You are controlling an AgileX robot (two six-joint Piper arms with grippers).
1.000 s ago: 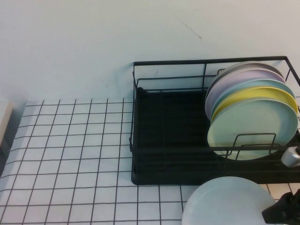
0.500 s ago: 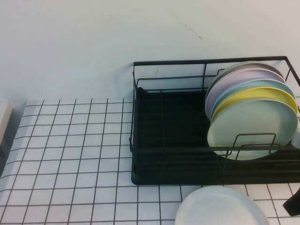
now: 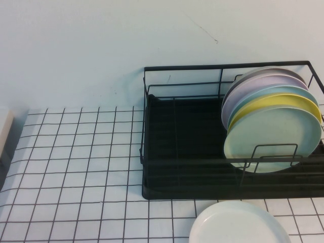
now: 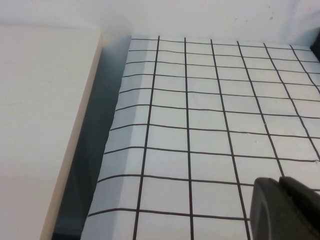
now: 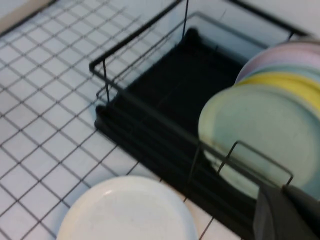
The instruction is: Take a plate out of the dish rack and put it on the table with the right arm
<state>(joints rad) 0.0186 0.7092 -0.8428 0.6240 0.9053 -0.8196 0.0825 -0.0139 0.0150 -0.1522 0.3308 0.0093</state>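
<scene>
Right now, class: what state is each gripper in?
Left gripper: over the table, state cannot be told.
Right gripper: near the dish rack, cannot be told.

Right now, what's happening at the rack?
The plate lies flat on the table in front of the rack, with nothing holding it. The right end effector is above it near the rack's front; the left end effector is parked over bare table. Other plates stand in the rack.

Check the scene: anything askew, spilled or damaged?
Nothing stands out. The plate lies flat on the table in front of the dish rack; the other plates stand upright inside. The left pincer hangs over bare grid, the right pincer by the rack's front rail.
</scene>
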